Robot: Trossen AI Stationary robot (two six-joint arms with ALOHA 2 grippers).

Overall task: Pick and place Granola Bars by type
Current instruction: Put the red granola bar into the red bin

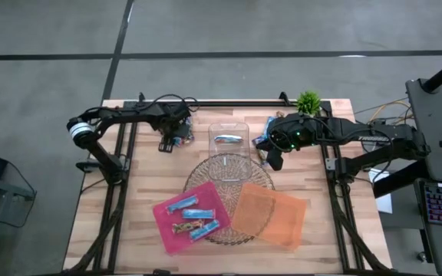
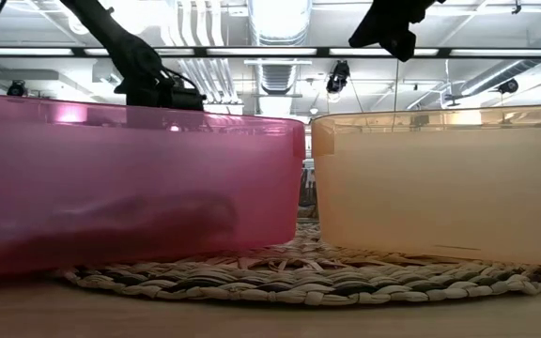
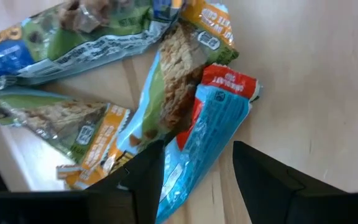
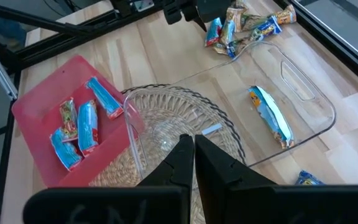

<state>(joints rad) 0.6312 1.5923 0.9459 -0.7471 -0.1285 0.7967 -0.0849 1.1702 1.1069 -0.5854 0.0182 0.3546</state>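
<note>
A heap of granola bars [image 3: 104, 74] in green, orange and blue wrappers lies on the wood at the table's far left [image 1: 179, 139]. My left gripper [image 3: 197, 180] points down over the heap, open, with one finger on each side of a light blue bar with a red end [image 3: 213, 134]. My right gripper [image 4: 191, 155] hangs shut and empty over the wood at the right of the clear box. Several blue and tan bars [image 4: 79, 127] lie in the pink tray [image 1: 167, 230]. One bar [image 4: 271, 115] lies in the clear box [image 1: 229, 130]. My left gripper comes down from above with its fingers [image 3: 145, 180] standing across the blue bar's near end [image 3: 188, 171]. The bar lies in the heap, partly over a neighbouring bar. Whether a finger touches the wrapper, I cannot tell.
An orange tray [image 1: 282, 222] sits beside the pink one, both on the round woven mat. More bars [image 1: 263, 139] lie at the right of the clear box. A small green plant [image 1: 308, 101] stands at the far right. Black frame rails [image 1: 121, 192] run along both sides.
</note>
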